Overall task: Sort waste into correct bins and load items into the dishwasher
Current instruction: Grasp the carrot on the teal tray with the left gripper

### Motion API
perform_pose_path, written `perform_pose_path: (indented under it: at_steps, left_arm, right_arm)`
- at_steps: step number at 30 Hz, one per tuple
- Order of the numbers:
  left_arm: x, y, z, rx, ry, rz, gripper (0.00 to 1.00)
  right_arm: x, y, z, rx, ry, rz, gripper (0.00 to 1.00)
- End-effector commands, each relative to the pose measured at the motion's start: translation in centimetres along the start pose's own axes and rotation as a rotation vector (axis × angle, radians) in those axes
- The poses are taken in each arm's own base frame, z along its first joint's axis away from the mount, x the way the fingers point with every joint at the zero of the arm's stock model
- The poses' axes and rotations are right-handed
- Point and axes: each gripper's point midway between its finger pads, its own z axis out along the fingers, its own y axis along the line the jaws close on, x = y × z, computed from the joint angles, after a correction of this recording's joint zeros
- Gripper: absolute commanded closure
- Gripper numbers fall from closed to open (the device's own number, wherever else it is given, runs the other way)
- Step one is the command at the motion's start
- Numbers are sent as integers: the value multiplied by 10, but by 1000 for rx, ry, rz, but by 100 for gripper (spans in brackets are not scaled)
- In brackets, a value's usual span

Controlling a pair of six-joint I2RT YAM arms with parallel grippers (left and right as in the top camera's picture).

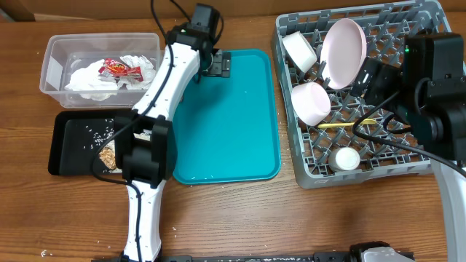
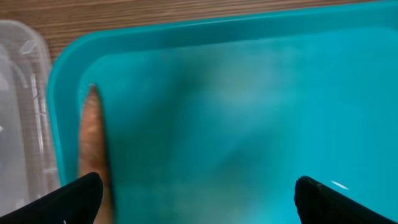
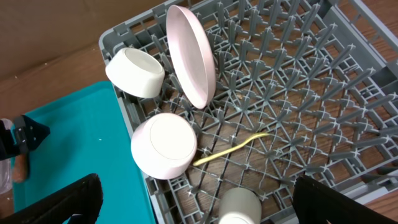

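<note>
The orange carrot-like stick (image 2: 92,140) lies along the left rim of the teal tray (image 1: 240,124). My left gripper (image 2: 196,202) is open just above that tray, with the stick by its left finger; it also shows in the overhead view (image 1: 216,64). The grey dish rack (image 1: 429,156) holds the pink plate (image 1: 345,51), two bowls (image 1: 299,49) (image 1: 312,102), the cup (image 1: 345,159) and the yellow spoon (image 1: 342,124). My right gripper (image 3: 199,205) is open and empty above the rack's near side.
The clear tub (image 1: 54,62) holds white napkins (image 1: 91,81) and the red wrapper (image 1: 120,69). The black tray (image 1: 58,145) holds loose rice (image 1: 98,133) and a brown chunk (image 1: 108,155). The left arm stretches over the black tray's right side.
</note>
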Motion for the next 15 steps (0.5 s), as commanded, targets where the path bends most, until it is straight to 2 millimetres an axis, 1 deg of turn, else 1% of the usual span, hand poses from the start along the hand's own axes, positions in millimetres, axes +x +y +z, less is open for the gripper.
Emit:
perform_pose_path:
  at_steps: [1,4,5,8,12,15]
  left_arm:
    - [-4,26,20,-50,9,-15,0]
    - [2,28,31,-54,34,-13,0]
    - [6,28,37,-58,47,-10,0]
    - [15,31,48,-68,84,-10,0]
    - [31,38,57,-84,148,-12,6]
    - [40,45,57,-103,185,-16,8]
  right_arm:
    - [1,4,4,-9,16,2,0]
    - [3,4,8,-2,32,-1,0]
    - [4,4,10,2,38,-3,0]
    - [7,4,17,12,60,-7,0]
    - [11,4,25,27,92,-14,0]
    - [13,4,28,33,105,-19,0]
